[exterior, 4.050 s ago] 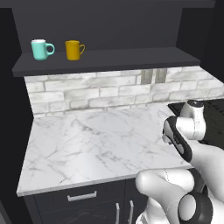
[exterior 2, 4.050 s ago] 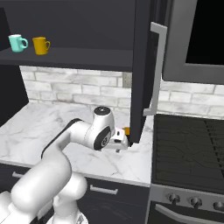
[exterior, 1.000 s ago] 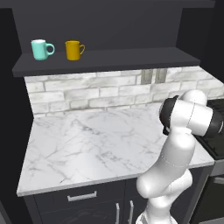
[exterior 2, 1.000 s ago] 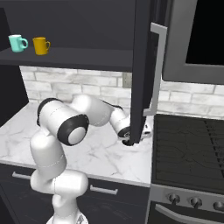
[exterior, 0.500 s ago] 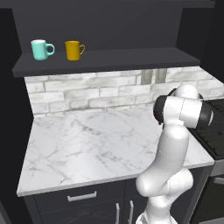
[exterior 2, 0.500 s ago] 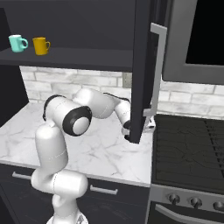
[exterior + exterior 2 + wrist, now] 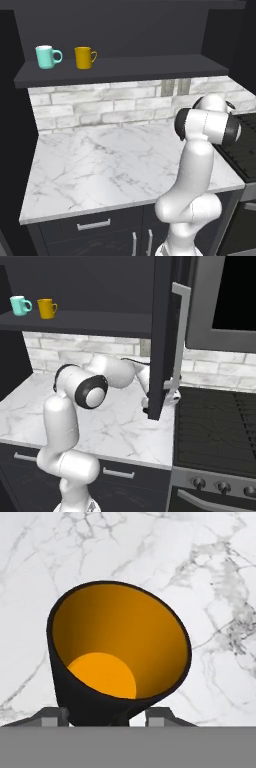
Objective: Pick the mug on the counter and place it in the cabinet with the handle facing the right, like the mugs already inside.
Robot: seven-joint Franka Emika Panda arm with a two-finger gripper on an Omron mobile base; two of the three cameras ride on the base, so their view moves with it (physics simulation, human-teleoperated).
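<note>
Hand view looks straight down into the mug [image 7: 117, 662], black outside, orange inside, standing on the white marble counter [image 7: 220, 587] right under my wrist. The gripper [image 7: 107, 714] has one grey fingertip [image 7: 52, 716] on each side of the mug's lower wall, but whether they're pressing it or just flanking it I cannot tell. Handle isn't visible from here, so I can't tell which way it points. I'd judge it rigid, light, glazed and slick, breakable if dropped. Best hold is across the body or over the rim, clear of the loop, squeezing firmly because the wall tapers. From the base cameras the arm reaches to the counter's far right by the open cabinet door [image 7: 162, 331]; the teal mug [image 7: 46, 56] and yellow-orange mug [image 7: 84, 57] sit on the shelf [image 7: 150, 67].
</note>
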